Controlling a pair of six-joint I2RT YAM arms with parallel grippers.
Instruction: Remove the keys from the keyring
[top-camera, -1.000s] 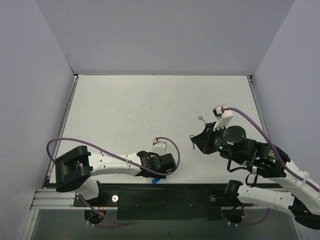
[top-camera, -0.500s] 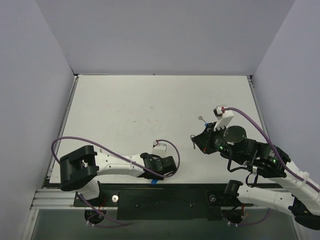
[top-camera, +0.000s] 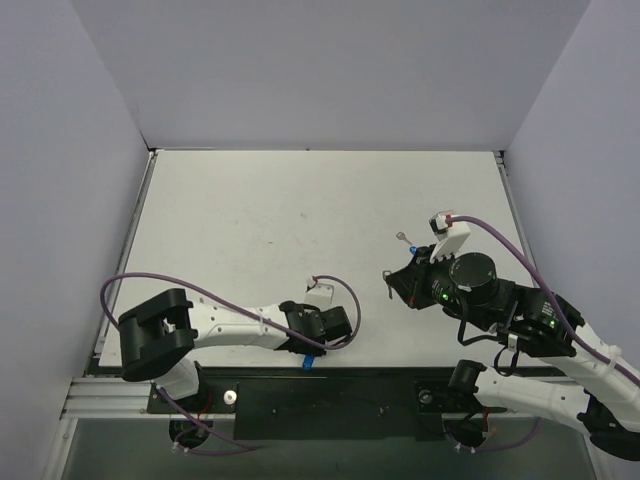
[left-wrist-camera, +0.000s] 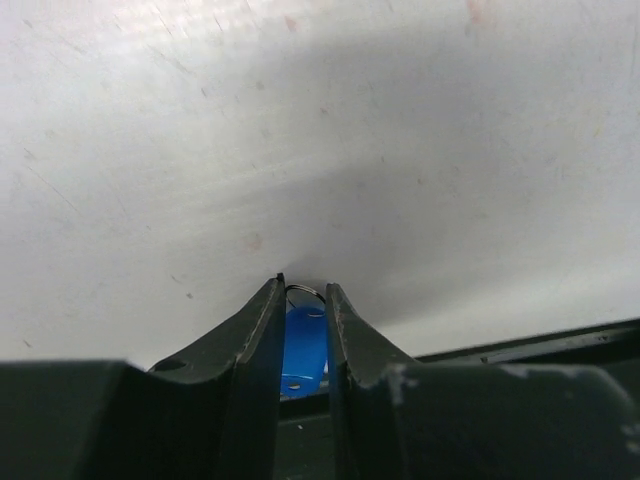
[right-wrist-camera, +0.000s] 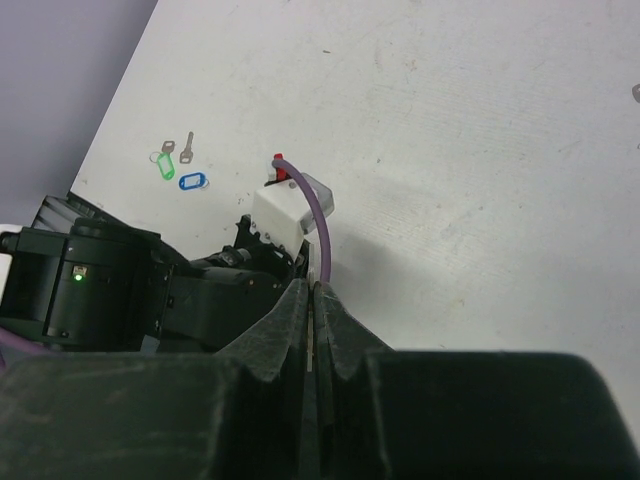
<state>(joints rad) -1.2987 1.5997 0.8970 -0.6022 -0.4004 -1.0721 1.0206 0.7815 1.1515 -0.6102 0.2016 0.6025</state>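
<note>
1. The left hand (left-wrist-camera: 304, 286) is low over the counter (left-wrist-camera: 420, 140), at the near edge beside the black rail.
2. Its two fingers (left-wrist-camera: 262, 330) are drawn in narrow. The blue-capped key (left-wrist-camera: 303, 345) fills the gap between them from side to side, so the hand is gripping the cap.
3. The keyring (left-wrist-camera: 303, 291) shows as a thin dark wire arc just at the fingertips, above the blue cap. Whether it is threaded through the cap cannot be told.
4. In the overhead view the blue cap peeks out below the left hand, right at the counter's near edge.
5. The right hand (right-wrist-camera: 313, 292) is raised over the right half of the counter, well apart from the left hand. Its fingers are pressed together, and whether anything thin sits between them cannot be told.
6. From the right wrist, a green tag (right-wrist-camera: 161, 163), a bare silver key (right-wrist-camera: 186, 148) and a blue tag (right-wrist-camera: 191, 181) lie close together on the counter, near its edge beyond the left arm.
7. A small silver piece (top-camera: 403, 238) lies on the counter just beyond the right hand.
</note>
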